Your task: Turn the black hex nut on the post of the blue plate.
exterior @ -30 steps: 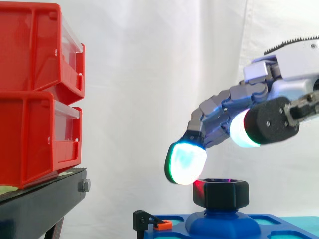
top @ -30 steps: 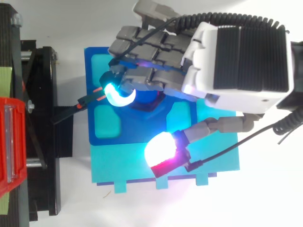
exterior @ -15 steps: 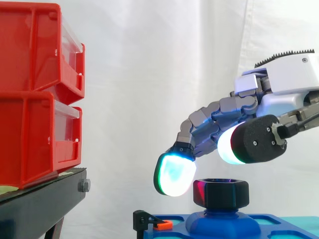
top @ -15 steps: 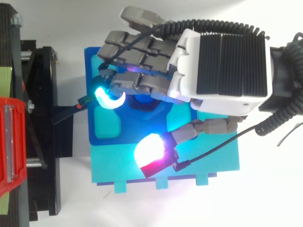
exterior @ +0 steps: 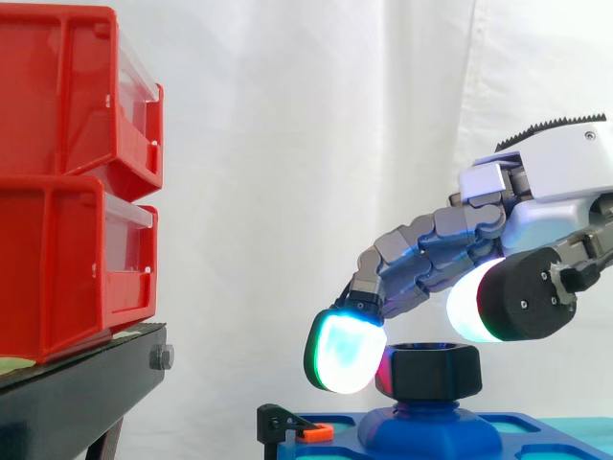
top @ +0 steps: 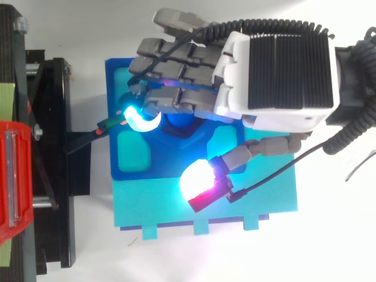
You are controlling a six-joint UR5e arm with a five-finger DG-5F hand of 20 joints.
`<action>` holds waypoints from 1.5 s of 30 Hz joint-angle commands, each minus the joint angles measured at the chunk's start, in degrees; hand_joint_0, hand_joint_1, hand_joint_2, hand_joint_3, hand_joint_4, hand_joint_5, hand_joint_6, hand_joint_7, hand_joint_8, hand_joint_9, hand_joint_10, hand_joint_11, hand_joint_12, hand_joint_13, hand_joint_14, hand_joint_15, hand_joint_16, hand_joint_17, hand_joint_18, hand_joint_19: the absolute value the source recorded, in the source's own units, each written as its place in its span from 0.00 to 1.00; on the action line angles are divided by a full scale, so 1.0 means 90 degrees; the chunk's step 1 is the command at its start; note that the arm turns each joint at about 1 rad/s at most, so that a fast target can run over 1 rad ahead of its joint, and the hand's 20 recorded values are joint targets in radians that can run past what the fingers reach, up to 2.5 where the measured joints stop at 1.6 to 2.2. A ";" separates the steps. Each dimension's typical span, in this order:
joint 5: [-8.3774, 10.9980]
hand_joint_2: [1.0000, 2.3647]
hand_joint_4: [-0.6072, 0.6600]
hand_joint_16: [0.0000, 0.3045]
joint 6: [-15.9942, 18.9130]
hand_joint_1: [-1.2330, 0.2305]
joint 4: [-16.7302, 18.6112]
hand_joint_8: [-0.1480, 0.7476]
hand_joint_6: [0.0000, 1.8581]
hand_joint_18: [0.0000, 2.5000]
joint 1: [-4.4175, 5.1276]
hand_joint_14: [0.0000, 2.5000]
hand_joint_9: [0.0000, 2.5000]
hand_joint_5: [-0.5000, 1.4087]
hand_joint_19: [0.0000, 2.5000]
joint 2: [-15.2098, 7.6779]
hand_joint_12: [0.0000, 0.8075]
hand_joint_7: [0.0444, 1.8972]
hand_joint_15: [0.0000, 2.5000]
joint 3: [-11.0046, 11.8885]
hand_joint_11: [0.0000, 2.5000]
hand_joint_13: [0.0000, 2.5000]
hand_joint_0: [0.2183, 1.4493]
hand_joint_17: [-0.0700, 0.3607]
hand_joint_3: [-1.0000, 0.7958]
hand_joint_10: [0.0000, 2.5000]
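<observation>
At the left edge, two red bins (exterior: 77, 182) are stacked on a black stand (exterior: 91, 383), in front of a white curtain (exterior: 287, 144). Right of the stand, a small black clamp with an orange part (exterior: 292, 427) sits at the left edge of the blue plate (top: 113, 117). In the top view the plate lies against a teal base (top: 153, 205).

The black hex nut (exterior: 431, 371) sits upright on the post. The post rises from a rounded blue mound (exterior: 426, 431) near the middle of the plate.

The hand (top: 288, 76) reaches in from the right, above the nut, with its palm turned down. Its fingers are loosely bent and spread, clamped on nothing. One cyan-glowing fingertip (exterior: 345, 350) hangs at the nut's left side, level with its upper half. I cannot tell whether it touches the nut. The thumb's pad (exterior: 476, 311) glows white. It is higher up and apart from the nut, over the teal base in the top view.
</observation>
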 commanded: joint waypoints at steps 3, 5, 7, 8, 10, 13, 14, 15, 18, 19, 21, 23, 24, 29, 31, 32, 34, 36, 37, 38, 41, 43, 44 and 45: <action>-0.0216 0.00 0.68 0.20 -0.0001 0.57 -0.0025 0.48 0.27 0.00 -0.0139 0.00 0.13 0.16 0.00 0.0000 0.48 0.42 0.00 -0.0002 0.00 0.02 0.20 0.49 0.28 0.00; -0.0304 0.00 0.68 0.20 -0.0001 0.57 -0.0015 0.47 0.27 0.00 -0.0178 0.00 0.13 0.16 0.00 0.0000 0.48 0.42 0.00 0.0008 0.00 0.02 0.20 0.49 0.28 0.00; -0.0392 0.00 0.68 0.20 -0.0001 0.57 -0.0025 0.47 0.27 0.00 -0.0227 0.00 0.13 0.16 0.01 0.0000 0.48 0.42 0.00 -0.0002 0.00 0.02 0.20 0.49 0.28 0.00; -0.0422 0.00 0.68 0.20 -0.0001 0.56 -0.0025 0.48 0.27 0.00 -0.0246 0.00 0.13 0.16 0.00 0.0000 0.48 0.42 0.00 0.0008 0.00 0.02 0.20 0.49 0.28 0.00; -0.0549 0.00 0.68 0.20 -0.0001 0.56 -0.0035 0.48 0.27 0.00 -0.0334 0.00 0.14 0.16 0.01 0.0000 0.48 0.42 0.00 0.0008 0.00 0.02 0.20 0.48 0.28 0.00; -0.0636 0.00 0.68 0.20 -0.0001 0.56 -0.0054 0.48 0.27 0.00 -0.0412 0.00 0.14 0.16 0.01 0.0000 0.47 0.42 0.00 -0.0002 0.00 0.02 0.21 0.48 0.28 0.00; -0.0656 0.00 0.68 0.20 -0.0001 0.56 -0.0045 0.48 0.27 0.00 -0.0432 0.00 0.14 0.16 0.01 0.0000 0.47 0.42 0.00 -0.0002 0.00 0.02 0.21 0.48 0.28 0.00; -0.0685 0.00 0.68 0.20 -0.0001 0.56 -0.0045 0.48 0.27 0.00 -0.0451 0.00 0.14 0.16 0.01 0.0000 0.47 0.42 0.00 0.0008 0.00 0.02 0.21 0.48 0.28 0.00; -0.0959 0.00 0.68 0.20 -0.0050 0.56 -0.0211 0.48 0.27 0.00 -0.0569 0.00 0.14 0.16 0.01 0.0000 0.47 0.42 0.00 0.0301 0.00 0.02 0.21 0.48 0.28 0.00; -0.0998 0.00 0.68 0.20 -0.0060 0.56 -0.0269 0.47 0.27 0.00 -0.0598 0.00 0.14 0.16 0.01 0.0000 0.47 0.42 0.00 0.0350 0.00 0.02 0.21 0.48 0.28 0.00; -0.1095 0.00 0.68 0.20 -0.0099 0.56 -0.0513 0.47 0.27 0.00 -0.0647 0.00 0.14 0.16 0.01 0.0000 0.47 0.43 0.00 0.0545 0.00 0.02 0.21 0.48 0.28 0.00; -0.1134 0.00 0.68 0.20 -0.0109 0.56 -0.0709 0.47 0.27 0.00 -0.0686 0.00 0.14 0.16 0.01 0.0000 0.47 0.43 0.00 0.0701 0.00 0.02 0.21 0.48 0.28 0.00; -0.1144 0.00 0.68 0.20 -0.0109 0.56 -0.0797 0.47 0.27 0.00 -0.0696 0.00 0.14 0.16 0.01 0.0000 0.47 0.42 0.00 0.0780 0.00 0.02 0.21 0.48 0.28 0.00; -0.1115 0.00 0.68 0.19 -0.0099 0.55 -0.0836 0.47 0.27 0.00 -0.0647 0.00 0.14 0.17 0.00 0.0000 0.47 0.43 0.00 0.0828 0.00 0.02 0.21 0.47 0.28 0.00; -0.1115 0.00 0.68 0.20 -0.0099 0.55 -0.0806 0.47 0.27 0.00 -0.0608 0.00 0.14 0.17 0.00 -0.0010 0.47 0.42 0.00 0.0828 0.00 0.02 0.21 0.47 0.28 0.00; -0.1105 0.00 0.68 0.20 -0.0099 0.54 -0.0787 0.47 0.27 0.00 -0.0588 0.00 0.14 0.17 0.00 -0.0010 0.47 0.43 0.00 0.0828 0.00 0.02 0.21 0.47 0.28 0.00; -0.1105 0.00 0.68 0.20 -0.0099 0.53 -0.0748 0.47 0.27 0.00 -0.0559 0.00 0.14 0.17 0.00 -0.0010 0.47 0.43 0.00 0.0828 0.00 0.02 0.20 0.48 0.28 0.00; -0.1066 0.00 0.68 0.20 -0.0099 0.49 -0.0640 0.47 0.27 0.00 -0.0490 0.00 0.14 0.16 0.00 -0.0010 0.48 0.43 0.00 0.0828 0.00 0.01 0.19 0.48 0.28 0.00; -0.1037 0.00 0.68 0.20 -0.0109 0.46 -0.0562 0.47 0.27 0.00 -0.0432 0.00 0.13 0.16 0.00 -0.0010 0.48 0.43 0.00 0.0828 0.00 0.01 0.19 0.49 0.28 0.00; -0.1027 0.00 0.67 0.20 -0.0109 0.42 -0.0543 0.47 0.27 0.00 -0.0412 0.00 0.13 0.16 0.00 -0.0020 0.48 0.42 0.00 0.0828 0.00 0.01 0.18 0.49 0.28 0.00; -0.0949 0.00 0.67 0.20 -0.0099 0.35 -0.0465 0.46 0.27 0.00 -0.0305 0.00 0.12 0.16 0.00 -0.0098 0.48 0.43 0.00 0.0828 0.00 0.01 0.19 0.49 0.28 0.00; -0.0890 0.00 0.66 0.20 -0.0089 0.30 -0.0328 0.45 0.27 0.00 -0.0237 0.00 0.11 0.16 0.00 -0.0264 0.47 0.43 0.00 0.0828 0.00 0.02 0.20 0.48 0.28 0.00; -0.0890 0.00 0.66 0.20 -0.0089 0.28 -0.0308 0.45 0.27 0.00 -0.0217 0.00 0.11 0.15 0.00 -0.0264 0.47 0.43 0.00 0.0828 0.00 0.02 0.20 0.48 0.28 0.00; -0.0900 0.00 0.66 0.19 -0.0089 0.27 -0.0250 0.45 0.27 0.00 -0.0197 0.00 0.11 0.15 0.00 -0.0332 0.46 0.44 0.00 0.0828 0.00 0.02 0.21 0.47 0.28 0.00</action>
